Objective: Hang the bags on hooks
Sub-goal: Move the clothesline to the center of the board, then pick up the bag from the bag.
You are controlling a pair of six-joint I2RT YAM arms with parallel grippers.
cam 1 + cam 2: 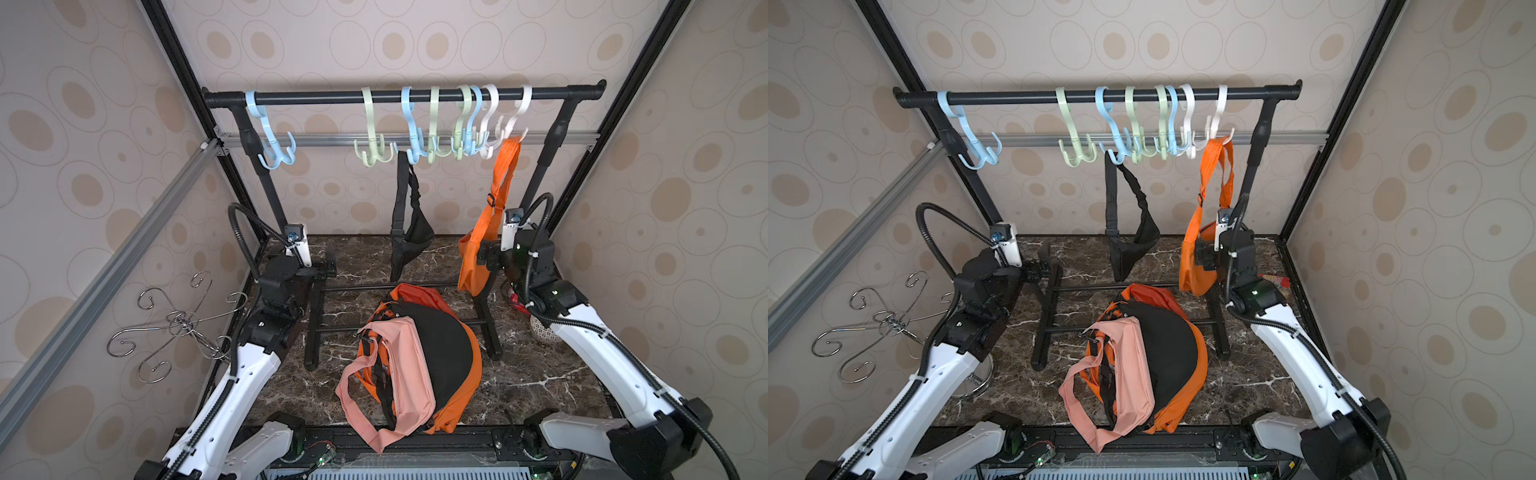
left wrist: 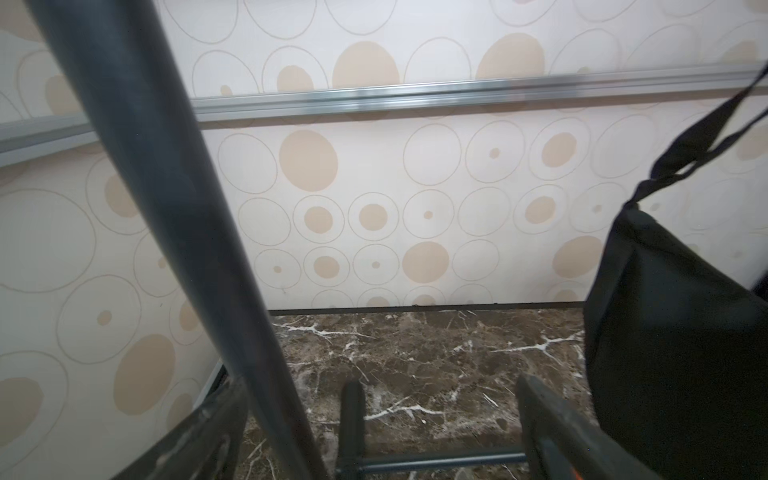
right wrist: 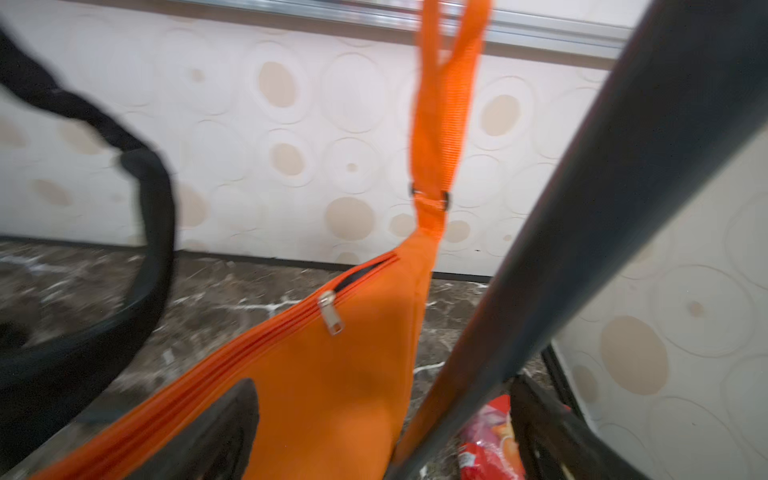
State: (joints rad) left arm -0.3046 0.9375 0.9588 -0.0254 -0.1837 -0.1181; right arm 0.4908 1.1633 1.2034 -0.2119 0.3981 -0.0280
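An orange bag [image 1: 471, 266] hangs by its strap from a white hook [image 1: 519, 112] at the right end of the black rail [image 1: 311, 99]. A black bag [image 1: 409, 241] hangs from a blue hook [image 1: 411, 124] near the middle. My right gripper [image 1: 486, 255] is open, level with the orange bag's body [image 3: 332, 374]. The bag and the rack's right post [image 3: 582, 232] both lie between its spread fingers in the right wrist view. My left gripper [image 1: 328, 268] is open and empty beside the rack's left post [image 2: 174, 232], low over the table.
A pink bag [image 1: 399, 374], another black bag [image 1: 444, 349] and another orange bag [image 1: 419, 295] lie piled on the marble table [image 1: 540, 382]. The rack's base bars [image 1: 316, 328] cross the table. A wire hook stand [image 1: 178, 328] stands at the left. A red packet [image 3: 490, 440] lies by the right post.
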